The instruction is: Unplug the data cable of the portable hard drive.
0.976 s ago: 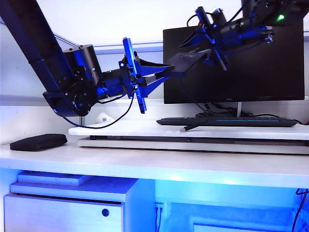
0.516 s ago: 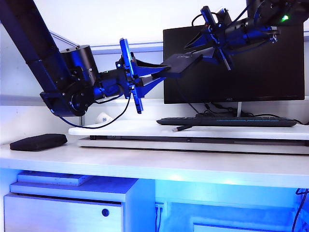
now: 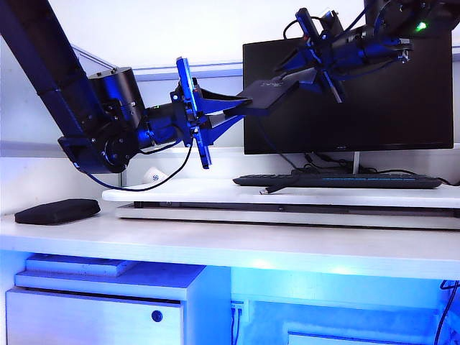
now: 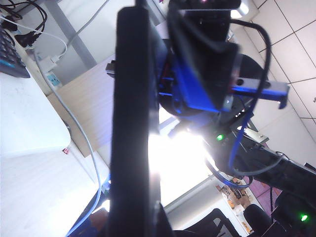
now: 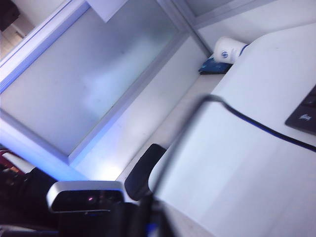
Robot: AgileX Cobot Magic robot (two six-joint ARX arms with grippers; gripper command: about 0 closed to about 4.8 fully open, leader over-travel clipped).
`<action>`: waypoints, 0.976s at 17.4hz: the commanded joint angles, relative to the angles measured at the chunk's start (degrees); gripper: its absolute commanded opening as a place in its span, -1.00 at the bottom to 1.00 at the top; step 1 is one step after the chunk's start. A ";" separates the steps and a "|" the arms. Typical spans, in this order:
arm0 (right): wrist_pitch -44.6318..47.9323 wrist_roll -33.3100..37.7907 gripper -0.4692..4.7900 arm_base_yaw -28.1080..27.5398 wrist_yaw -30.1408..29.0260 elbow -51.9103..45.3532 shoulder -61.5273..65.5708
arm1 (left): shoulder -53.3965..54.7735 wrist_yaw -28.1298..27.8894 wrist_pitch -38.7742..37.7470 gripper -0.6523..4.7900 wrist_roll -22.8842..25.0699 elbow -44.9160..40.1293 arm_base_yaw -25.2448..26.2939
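Nearest on the white desk (image 3: 237, 248), at the left, lies a soft black pouch (image 3: 57, 210). Behind it a raised white board (image 3: 180, 194) carries a long black keyboard (image 3: 338, 181) on its right part, and a small white cup (image 3: 153, 175) stands at the board's far left edge. The free silver-tipped plug end of the data cable (image 3: 275, 189) rests on the board just in front of the keyboard's near edge, toward its left end; from there the thin black cord rises toward the hard drive above.

Above the board, in front of the black monitor (image 3: 402, 100), the portable hard drive (image 3: 269, 95) is held in the air, clear of the desk. The left gripper (image 3: 241, 106) reaches in from the left and pinches the drive's left end with its 2 fingers pressed onto the slab. In the left wrist view the drive (image 4: 131, 123) shows edge-on as a dark upright bar, with the right arm's blue gripper body just beyond it.

The right gripper (image 3: 302, 72) comes down from the upper right to the drive's right end, touching or just beside it. Its jaws stand narrow, but whether they grip anything cannot be told. In the right wrist view the cable (image 5: 256, 123) trails as a thin black line across the white board, past the keyboard corner (image 5: 303, 116), and the cup (image 5: 229, 49) sits at the far edge.
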 commanded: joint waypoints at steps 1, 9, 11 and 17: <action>1.07 0.17 -0.50 1.09 -1.38 0.17 -0.31 | -0.57 -0.33 1.18 -0.78 0.07 0.28 -0.09; 1.22 0.15 -0.38 1.57 -2.89 0.17 -0.31 | -0.57 -0.33 1.18 -0.78 0.07 0.28 -0.09; 1.40 0.17 -0.38 1.57 -3.30 0.17 -0.31 | -0.57 -0.31 1.18 -0.78 0.07 0.28 -0.09; 2.36 0.55 -0.38 2.38 -1.57 0.17 -0.28 | -0.57 -0.31 1.18 -0.78 0.07 0.28 -0.09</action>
